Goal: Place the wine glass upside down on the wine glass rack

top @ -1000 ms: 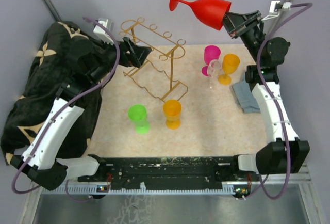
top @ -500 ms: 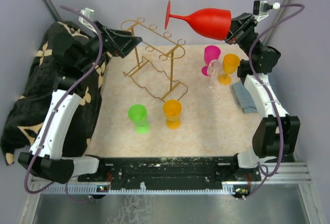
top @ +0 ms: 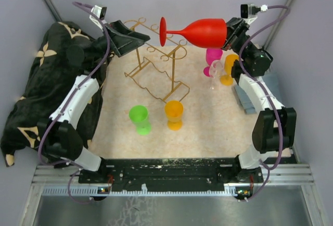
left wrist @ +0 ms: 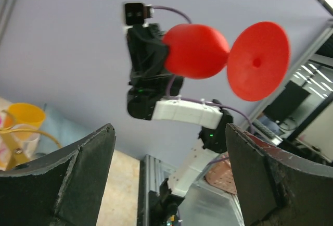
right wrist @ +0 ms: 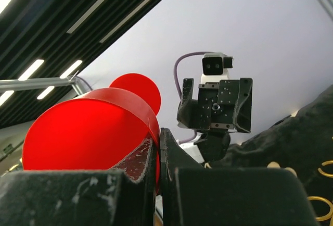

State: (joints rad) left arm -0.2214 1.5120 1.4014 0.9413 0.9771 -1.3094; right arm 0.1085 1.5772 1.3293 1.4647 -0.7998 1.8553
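The red wine glass (top: pixel 203 32) hangs on its side in the air above the back of the table, its foot (top: pixel 163 32) pointing left. My right gripper (top: pixel 227 33) is shut on the bowl's rim; in the right wrist view the rim (right wrist: pixel 88 132) is pinched between the fingers (right wrist: pixel 130 163). The gold wire wine glass rack (top: pixel 156 67) stands below and to the left of the glass. My left gripper (top: pixel 133 37) is raised at the rack's top left, open and empty, facing the glass foot (left wrist: pixel 257 59) across a gap.
A green cup (top: pixel 139 117) and an orange cup (top: pixel 174 114) stand in front of the rack. Pink (top: pixel 213 57), clear (top: pixel 216 73) and yellow (top: pixel 232 67) glasses cluster at the right beside a grey cloth (top: pixel 247 98). A black patterned cloth (top: pixel 31 96) lies at the left.
The right arm swung the red glass down and left, levelling it over the rack. The left gripper rose from beside the rack to its top, toward the glass foot.
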